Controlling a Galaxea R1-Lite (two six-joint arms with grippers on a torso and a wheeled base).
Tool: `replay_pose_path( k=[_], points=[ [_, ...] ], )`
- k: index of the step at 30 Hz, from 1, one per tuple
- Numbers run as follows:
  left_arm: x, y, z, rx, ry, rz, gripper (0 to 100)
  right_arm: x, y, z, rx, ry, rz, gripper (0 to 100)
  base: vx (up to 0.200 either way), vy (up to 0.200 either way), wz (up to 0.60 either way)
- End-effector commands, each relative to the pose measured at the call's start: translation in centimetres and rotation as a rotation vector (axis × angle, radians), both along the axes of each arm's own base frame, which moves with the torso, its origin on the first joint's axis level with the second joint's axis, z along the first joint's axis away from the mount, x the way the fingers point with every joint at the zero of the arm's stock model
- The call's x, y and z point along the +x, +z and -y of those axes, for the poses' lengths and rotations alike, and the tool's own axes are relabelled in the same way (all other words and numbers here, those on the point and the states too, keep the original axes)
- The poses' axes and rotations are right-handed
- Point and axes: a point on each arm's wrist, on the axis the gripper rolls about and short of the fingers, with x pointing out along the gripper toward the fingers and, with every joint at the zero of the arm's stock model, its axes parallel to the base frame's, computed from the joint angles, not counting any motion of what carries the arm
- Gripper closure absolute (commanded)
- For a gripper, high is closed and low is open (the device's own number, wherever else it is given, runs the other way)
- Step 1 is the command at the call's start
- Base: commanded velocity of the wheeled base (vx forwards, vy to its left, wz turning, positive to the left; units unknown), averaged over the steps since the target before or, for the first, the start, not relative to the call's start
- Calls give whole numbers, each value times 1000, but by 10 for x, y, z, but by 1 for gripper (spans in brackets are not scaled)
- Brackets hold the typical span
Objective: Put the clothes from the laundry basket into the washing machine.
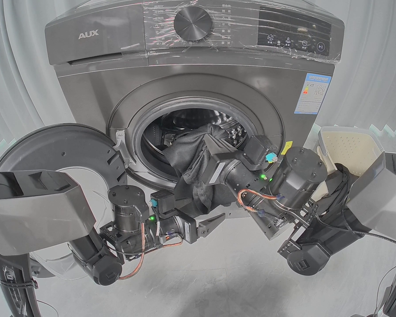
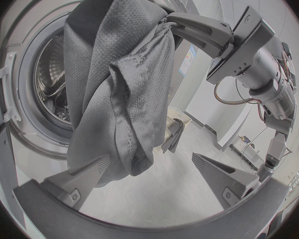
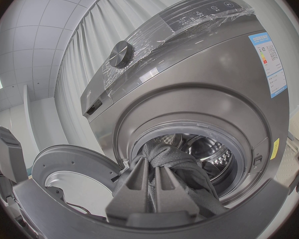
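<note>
Head view: right hand (image 3: pixel 151 167) pinching the black mesh garment (image 1: pixel 187 154) at the washing machine (image 1: pixel 97 86) drum mouth, tail drooping over the rim — soft, light, floppy, so grab bunched folds — left hand (image 1: pixel 212 223) spread just below.

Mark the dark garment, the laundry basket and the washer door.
dark garment (image 2: pixel 119 83), left wrist view, hanging fabric's middle.
laundry basket (image 1: pixel 352 148), head view, perforated inner wall.
washer door (image 1: pixel 61 141), head view, dark rim.
</note>
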Motion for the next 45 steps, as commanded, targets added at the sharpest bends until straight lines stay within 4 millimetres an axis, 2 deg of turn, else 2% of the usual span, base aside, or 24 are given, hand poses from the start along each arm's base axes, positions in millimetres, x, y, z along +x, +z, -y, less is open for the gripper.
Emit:
replay_pose_path(
  k=[1, 11, 19, 20, 29, 30, 37, 45],
  points=[
    [5, 0, 4, -9, -1, 12, 0, 0, 0, -1, 1, 1, 0, 100, 0, 0, 0],
    [23, -7, 16, -45, 54, 75, 0, -1, 0, 0, -2, -1, 0, 100, 0, 0, 0],
    [24, -4, 16, -61, 63, 98, 0, -1, 0, 0, 5, -2, 6, 100, 0, 0, 0],
    [23, -4, 16, -65, 63, 102, 100, -1, 0, 0, 5, -2, 6, 100, 0, 0, 0],
    [17, 2, 16, -86, 52, 130, 100, 2, -4, 0, -2, -7, -1, 100, 0, 0, 0],
    [14, 9, 14, -94, 52, 144, 100, 2, -5, 0, -3, -7, -2, 100, 0, 0, 0],
    [-10, 23, 2, -88, 29, 135, 100, 8, -9, 5, -12, -27, -10, 100, 0, 0, 0],
    [-30, 34, 3, -96, -8, 142, 100, 9, -15, 7, -14, -17, -11, 100, 0, 0, 0]
  ],
)
